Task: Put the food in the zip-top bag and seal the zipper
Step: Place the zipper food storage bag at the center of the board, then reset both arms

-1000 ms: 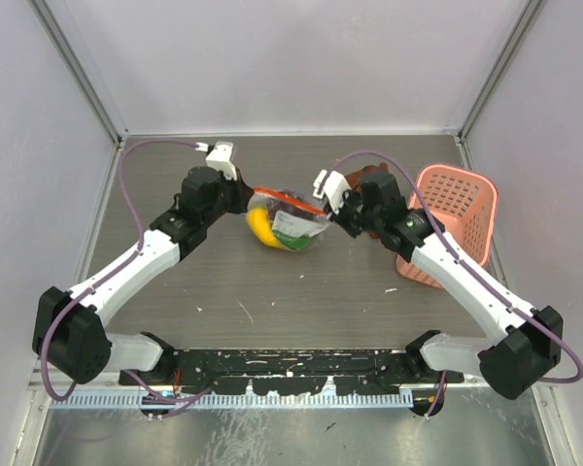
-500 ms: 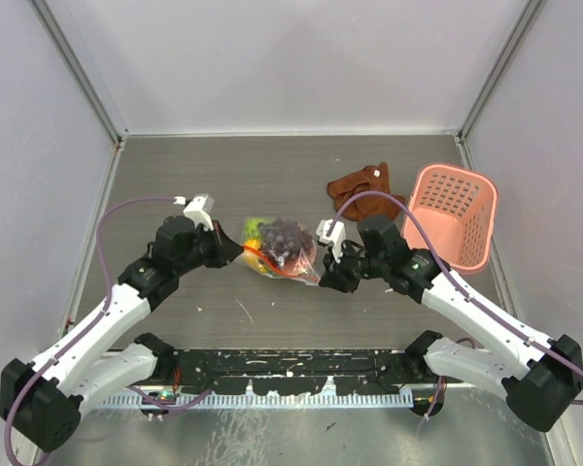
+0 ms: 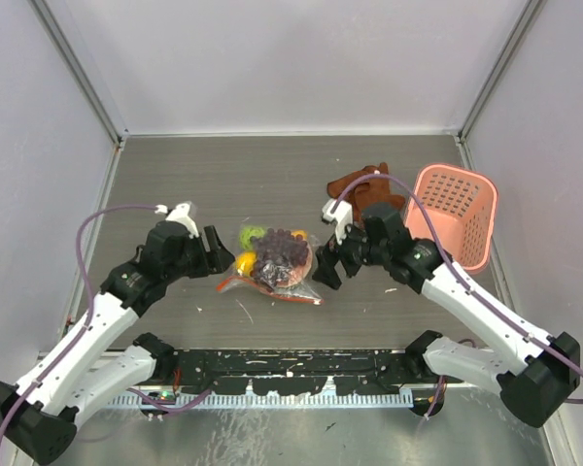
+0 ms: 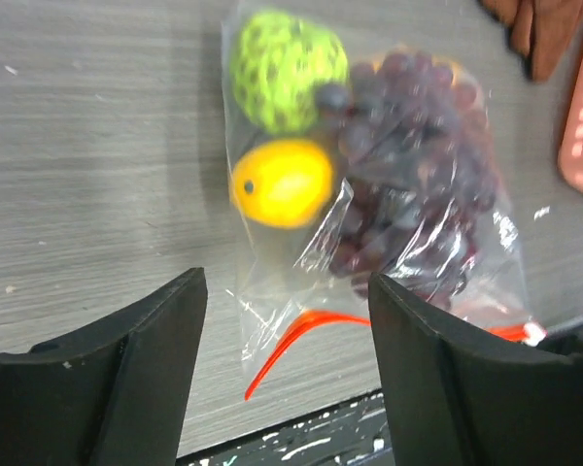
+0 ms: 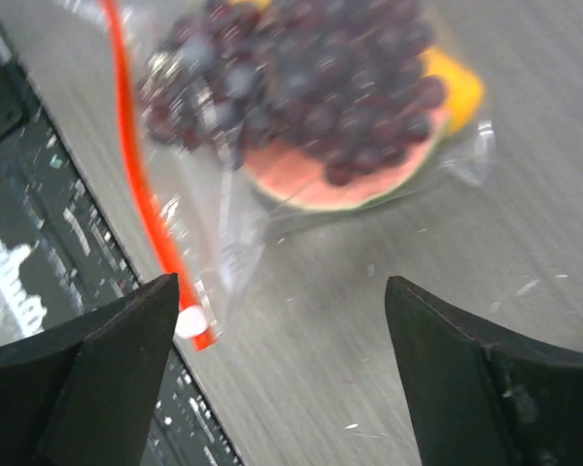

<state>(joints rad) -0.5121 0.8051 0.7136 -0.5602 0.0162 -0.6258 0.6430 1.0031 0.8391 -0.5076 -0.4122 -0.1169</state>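
Fingers (image 4: 126,379) of our left gripper (image 3: 219,254) stand spread and empty at the left of the overhead view. Those of our right gripper (image 3: 327,267) gape likewise, gripping nothing. Between them, mid-frame on the table (image 3: 223,184), lies the zip-top bag (image 3: 277,262) with the food inside: lime-green ball (image 4: 284,68), yellow-orange fruit (image 4: 282,182), grape bunch (image 4: 418,175) and red-pink slice (image 5: 321,184). We judge the risk to be an unfinished seal. The zipper (image 5: 136,194) bends and seems to fork at lower centre of the left wrist view, and a gap there could let fruit slip out. We cannot tell whether it is pressed shut throughout. The right wrist view is blurred, and from overhead the grapes partly hide the slice.
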